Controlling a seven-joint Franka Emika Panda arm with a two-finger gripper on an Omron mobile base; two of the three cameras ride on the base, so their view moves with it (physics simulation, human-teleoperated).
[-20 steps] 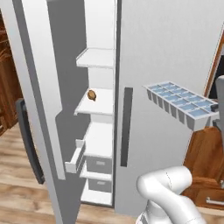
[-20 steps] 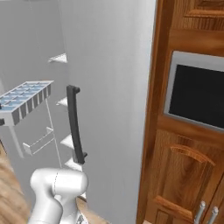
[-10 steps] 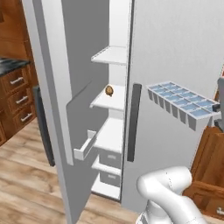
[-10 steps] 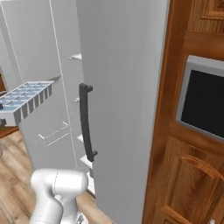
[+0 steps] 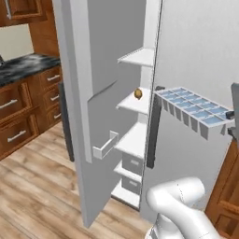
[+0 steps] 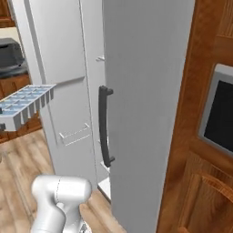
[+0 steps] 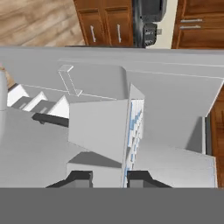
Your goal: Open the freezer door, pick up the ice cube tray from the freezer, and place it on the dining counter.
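Note:
My gripper [image 7: 109, 178] is shut on one end of the ice cube tray [image 5: 191, 109], a long whitish tray with pale blue cells that hangs level in the air in front of the fridge. The tray [image 6: 25, 102] juts in from the left edge of the right base view. In the hand view the tray [image 7: 105, 140] is seen end-on between the two dark fingertips [image 7: 81, 177]. The freezer door [image 5: 81, 93] stands swung open to the left. Behind it the freezer [image 5: 137, 135] shows white shelves and grey drawers. The dining counter is out of view.
A small brown item [image 5: 138, 94] lies on a freezer shelf. The shut silver fridge door [image 6: 145, 91] with its dark handle [image 6: 104, 132] is right behind the tray. Dark countertop over wooden drawers [image 5: 23, 67] stands at left, a wall oven [image 6: 218, 118] at right. Wood floor [image 5: 32, 196] lies open at lower left.
The whole picture has slid sideways in both base views, so the base has moved; the counter and drawers at left have come into sight. The tray stays in the gripper as before.

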